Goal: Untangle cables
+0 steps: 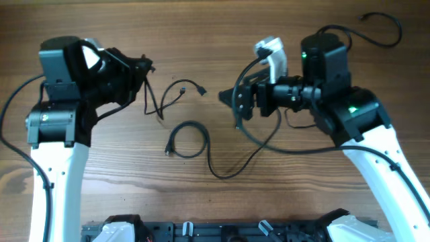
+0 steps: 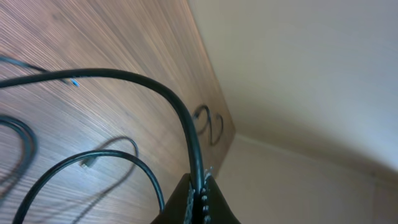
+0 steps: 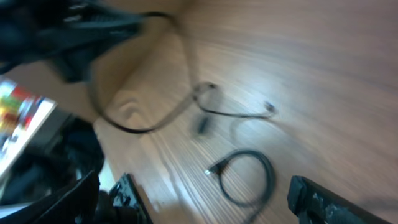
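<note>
Our left end effector [image 2: 198, 186] is clenched on a thin black cable [image 2: 155, 84]. In the left wrist view the cord is running up out of the shut fingertips and arching away over the wooden worktop [image 1: 201, 27]. From overhead, we are seeing that cable drooping from the grip, hanging above the wood and ending in a small plug [image 1: 202, 91] near the middle of the worktop.

Our right end effector [image 3: 196, 196] is released. Its two fingers [image 3: 314, 200] are standing wide apart at the bottom corners of the right wrist view, with nothing between them. It is hovering over the wood to the right of the plug, apart from it.

Below and between the two arms a second cable [image 1: 188, 140] is lying in a loose loop, a plug at its left end and a long tail curving off toward the right arm. A third cable [image 1: 384, 30] is lying at the far right corner, well apart from the others.

A colourful printed sheet [image 3: 18, 115] is showing at the left edge of the right wrist view, but we are finding it too blurred to read.
</note>
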